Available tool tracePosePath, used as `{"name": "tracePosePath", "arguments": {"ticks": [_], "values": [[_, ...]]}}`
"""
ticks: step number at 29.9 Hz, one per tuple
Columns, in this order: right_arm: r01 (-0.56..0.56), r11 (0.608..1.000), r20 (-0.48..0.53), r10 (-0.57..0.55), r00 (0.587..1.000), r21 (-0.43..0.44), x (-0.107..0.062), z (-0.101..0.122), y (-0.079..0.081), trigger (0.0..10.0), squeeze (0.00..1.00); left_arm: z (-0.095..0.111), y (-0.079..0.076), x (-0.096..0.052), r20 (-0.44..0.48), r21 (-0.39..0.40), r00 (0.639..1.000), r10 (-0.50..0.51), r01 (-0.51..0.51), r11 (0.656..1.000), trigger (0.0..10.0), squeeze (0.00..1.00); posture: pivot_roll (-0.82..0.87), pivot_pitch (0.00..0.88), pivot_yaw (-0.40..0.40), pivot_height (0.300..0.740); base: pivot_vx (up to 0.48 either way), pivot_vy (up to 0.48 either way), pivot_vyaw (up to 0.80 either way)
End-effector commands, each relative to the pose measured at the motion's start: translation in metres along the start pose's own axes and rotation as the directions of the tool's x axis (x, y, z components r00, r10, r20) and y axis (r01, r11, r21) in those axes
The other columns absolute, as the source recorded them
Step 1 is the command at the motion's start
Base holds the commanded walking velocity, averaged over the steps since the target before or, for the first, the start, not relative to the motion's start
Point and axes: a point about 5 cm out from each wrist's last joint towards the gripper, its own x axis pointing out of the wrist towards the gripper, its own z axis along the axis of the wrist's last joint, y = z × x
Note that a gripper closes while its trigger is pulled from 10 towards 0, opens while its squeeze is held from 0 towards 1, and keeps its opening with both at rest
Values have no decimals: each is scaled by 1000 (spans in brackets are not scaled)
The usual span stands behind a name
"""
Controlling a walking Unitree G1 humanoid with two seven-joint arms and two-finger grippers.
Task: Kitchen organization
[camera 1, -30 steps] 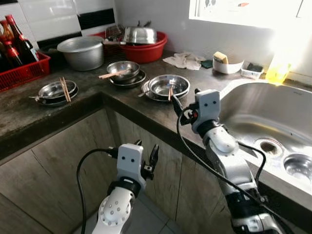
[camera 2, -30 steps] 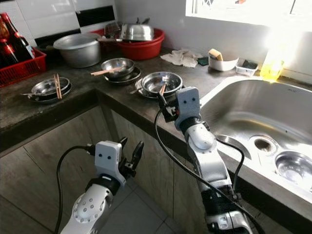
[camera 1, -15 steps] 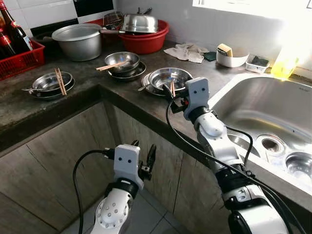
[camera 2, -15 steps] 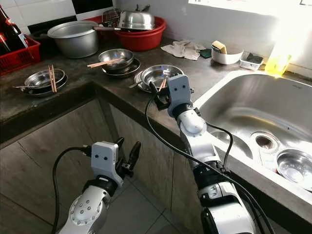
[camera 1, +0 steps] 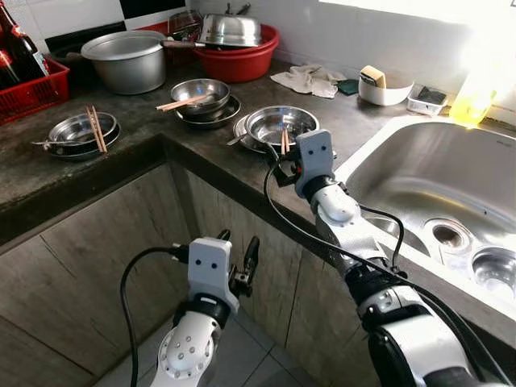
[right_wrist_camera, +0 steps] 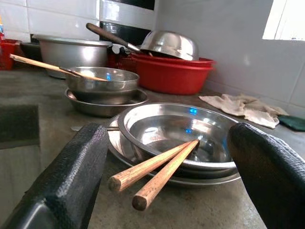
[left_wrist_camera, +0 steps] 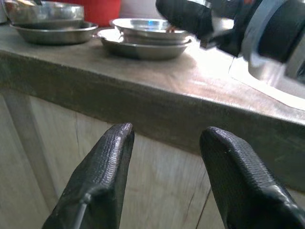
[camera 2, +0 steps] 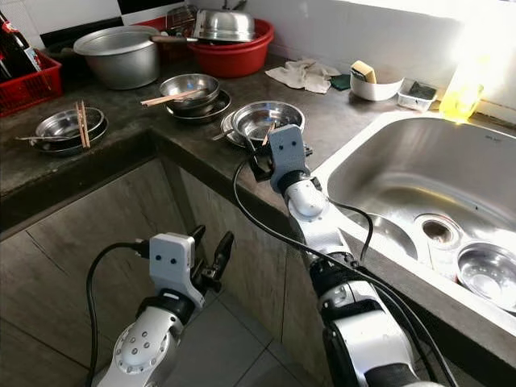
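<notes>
A pair of wooden chopsticks (right_wrist_camera: 157, 172) leans on the rim of a steel bowl (camera 1: 280, 125), which is stacked on a plate near the counter's front edge. My right gripper (camera 1: 278, 155) is open just in front of that bowl, at counter height. Its two black fingers (right_wrist_camera: 66, 186) stand on either side of the chopsticks' near ends without touching them. My left gripper (camera 1: 239, 247) is open and empty, low in front of the cabinet doors and below the counter edge (left_wrist_camera: 143, 90).
Further along the counter stand a second bowl with chopsticks (camera 1: 201, 95), a third (camera 1: 76, 129) at the left, a metal pot (camera 1: 125, 60), a red basin (camera 1: 242, 60) and a red crate of bottles (camera 1: 28, 81). The sink (camera 1: 435, 181) at the right holds a small bowl (camera 1: 496, 270).
My right gripper has moved left and a little down in front of the bowl and chopsticks. The camera has tilted and shifted a little. The left arm stays where it was.
</notes>
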Motion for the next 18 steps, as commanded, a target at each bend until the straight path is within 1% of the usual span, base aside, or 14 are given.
{"name": "tracePosePath", "arguments": {"ticks": [1,18], "values": [[4,1000,24,-4,1000,-5,5,6,1,10000,0,4,-3,-1,17,-4,1000,-11,11,1000,10000,0,135,109,-20,740,0,0,0],[9,1000,-14,-10,1000,-21,11,-1,2,10000,0,2,-3,-2,6,0,1000,-13,13,1000,10000,0,139,99,-23,740,0,0,0]]}}
